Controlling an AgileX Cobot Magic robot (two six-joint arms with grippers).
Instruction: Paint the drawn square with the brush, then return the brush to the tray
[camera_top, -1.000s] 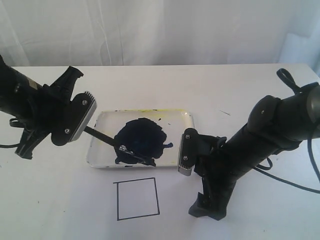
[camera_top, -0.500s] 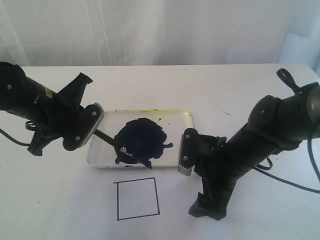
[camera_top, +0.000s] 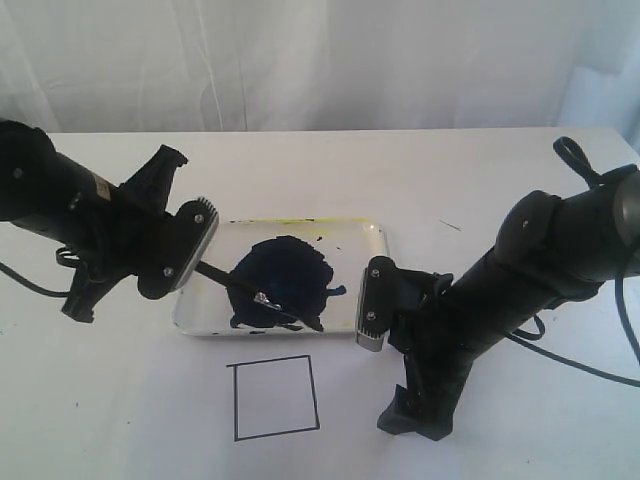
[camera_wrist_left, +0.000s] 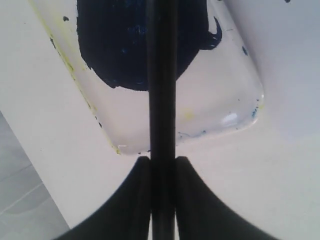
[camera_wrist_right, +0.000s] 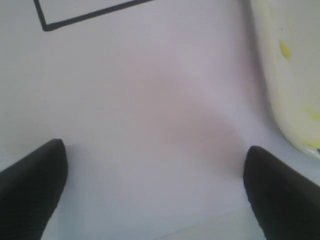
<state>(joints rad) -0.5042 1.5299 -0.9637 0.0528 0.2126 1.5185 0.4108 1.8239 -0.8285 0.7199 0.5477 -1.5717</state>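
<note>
Angled low from the left, the left gripper (camera_wrist_left: 162, 167) clamps the brush (camera_top: 255, 296), whose dark tip reaches into the tray (camera_top: 372, 236). The right gripper (camera_wrist_right: 155, 165) points steeply downward beside the tray, jaws spread wide and empty, near the unpainted drawn square (camera_top: 275, 398).

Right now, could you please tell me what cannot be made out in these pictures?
- Tip of the thin black brush: in the left wrist view the top edge cuts it off.
- Thin black-outlined drawn square: the right wrist view shows only one corner; the rest lies beyond the edge.
- Shallow white tray: the right wrist view shows only a stained piece of rim.
</note>
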